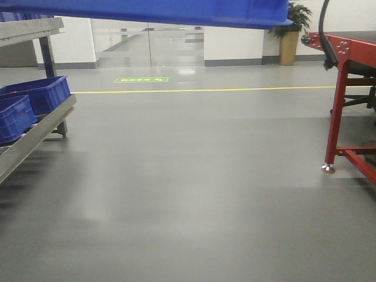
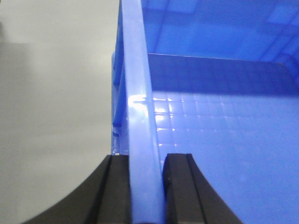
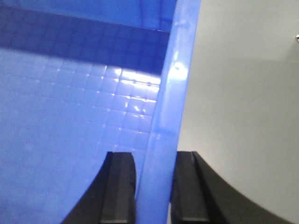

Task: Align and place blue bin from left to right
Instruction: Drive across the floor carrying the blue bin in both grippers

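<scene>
- While the blue bin [image 1: 147,12] hangs aloft across the top of the front view, carried between both arms, its sheer width looks like the main hazard: arms moving at uneven pace could twist or tilt it.
- To its right, the red stand [image 1: 343,76] sits near the bin's end; a careless rightward swing could clip it.
- On the left, the sloped rack [image 1: 35,132] holding other crates [image 1: 35,94] could snag the bin if it drifts leftward.
- The left gripper [image 2: 147,161] is clamped on the bin's left rim, and the right gripper [image 3: 153,158] on its right rim. Only thin glossy lips are pinched, so a slip and drop is possible.
</scene>
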